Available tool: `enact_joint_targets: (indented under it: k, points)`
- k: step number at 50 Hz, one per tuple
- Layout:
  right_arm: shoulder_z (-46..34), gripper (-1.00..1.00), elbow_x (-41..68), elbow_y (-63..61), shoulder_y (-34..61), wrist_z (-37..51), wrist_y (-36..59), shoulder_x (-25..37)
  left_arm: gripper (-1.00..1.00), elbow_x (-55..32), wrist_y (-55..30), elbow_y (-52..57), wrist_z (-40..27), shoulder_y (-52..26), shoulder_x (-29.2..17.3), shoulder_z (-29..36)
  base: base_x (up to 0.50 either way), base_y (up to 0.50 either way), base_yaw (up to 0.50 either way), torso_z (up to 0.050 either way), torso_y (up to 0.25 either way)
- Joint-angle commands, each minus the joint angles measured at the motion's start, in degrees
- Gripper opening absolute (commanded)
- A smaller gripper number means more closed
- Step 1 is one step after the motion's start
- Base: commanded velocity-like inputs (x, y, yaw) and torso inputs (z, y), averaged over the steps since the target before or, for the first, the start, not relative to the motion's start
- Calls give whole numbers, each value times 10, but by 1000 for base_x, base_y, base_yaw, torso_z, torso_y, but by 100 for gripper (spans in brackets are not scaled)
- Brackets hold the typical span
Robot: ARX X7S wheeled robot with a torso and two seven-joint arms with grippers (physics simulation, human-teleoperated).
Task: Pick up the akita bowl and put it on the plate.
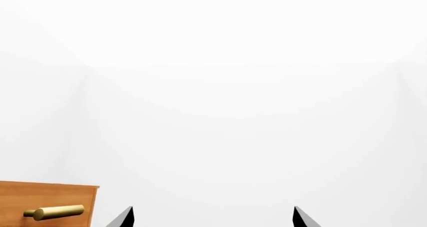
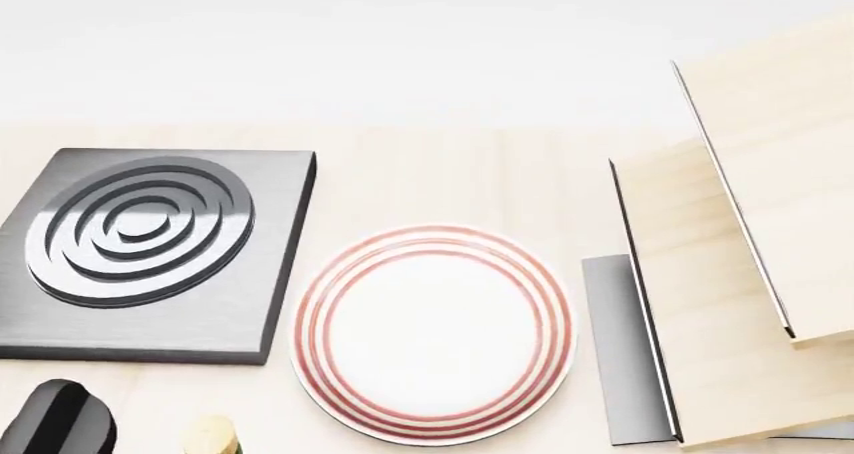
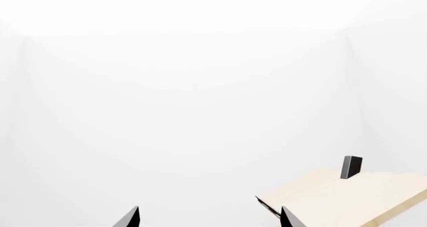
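Though grippers apart, plate (image 2: 433,332) unreached

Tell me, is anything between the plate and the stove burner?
No. The head view shows only bare wooden counter between the plate and stove burner.

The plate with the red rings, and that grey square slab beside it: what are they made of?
The plate looks like glazed ceramic: smooth white face, thin painted red rings near the rim. The grey square slab looks like brushed metal: faint streaks, dark recessed rings, soft sheen. Both are simulator renders, so this is only how they appear.
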Motion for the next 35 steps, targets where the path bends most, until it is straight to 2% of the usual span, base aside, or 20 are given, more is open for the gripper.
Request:
enact_joint_targets:
  k: [1,11,17,21,31,35]
  points:
    - [-2,100,-1,3,2,4,-2,2,100,0,-3,0,-3,-2,-2,1,0,0,0,0,0]
    - [-4,100,-7,2,4,7,2,3,100,7,-42,29,-10,-1,-7,-19,0,0,0,0,0]
    - [-5,100,-7,0,5,9,4,4,100,-17,-151,75,8,-34,-26,-30,0,0,0,0,0]
    - [-7,100,-6,0,7,9,5,5,100,-1,-215,129,5,-49,-29,-50,0,0,0,0,0]
    - [-8,100,-4,-1,5,12,3,9,100,-37,-285,200,6,-61,-50,-86,0,0,0,0,0]
    - [-9,100,-5,-1,5,14,5,9,100,-51,-340,222,3,-84,-60,-106,0,0,0,0,0]
